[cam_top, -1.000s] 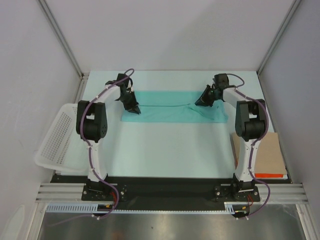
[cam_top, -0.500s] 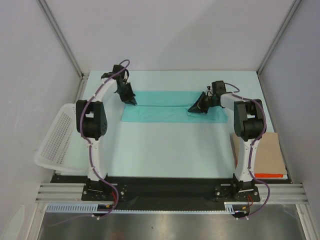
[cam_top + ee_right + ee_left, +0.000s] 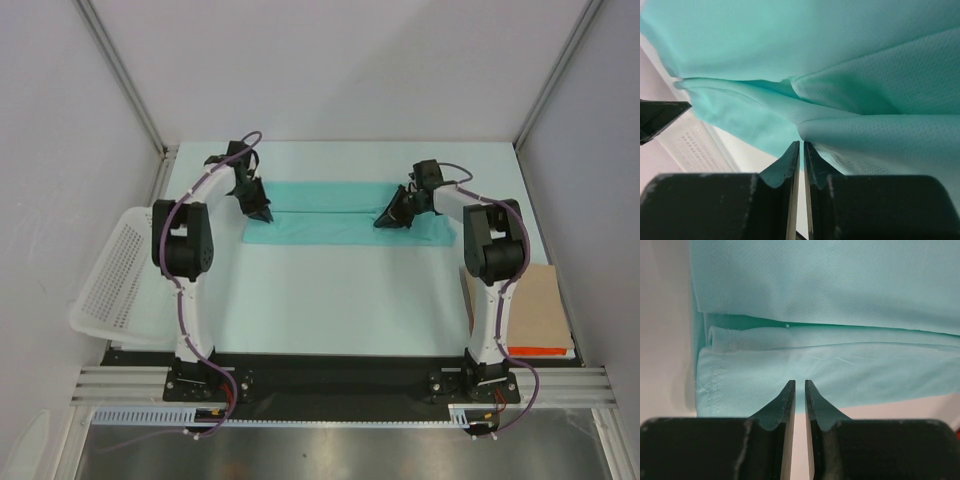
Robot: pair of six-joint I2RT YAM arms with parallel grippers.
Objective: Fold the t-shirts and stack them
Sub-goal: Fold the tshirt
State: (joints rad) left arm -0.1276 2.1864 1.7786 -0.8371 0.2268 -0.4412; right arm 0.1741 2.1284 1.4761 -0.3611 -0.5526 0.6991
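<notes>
The teal soft cloth t-shirt (image 3: 330, 228) runs left-right; your left hand (image 3: 266, 216), fingers nearly together, sits at its left end, right hand (image 3: 383, 222) pinches cloth right of centre.

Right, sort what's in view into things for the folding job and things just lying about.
For the job: plain teal short-sleeved cloth t-shirt, lying folded.
Lying about: white mesh plastic basket; flat brown cardboard sheet.
</notes>
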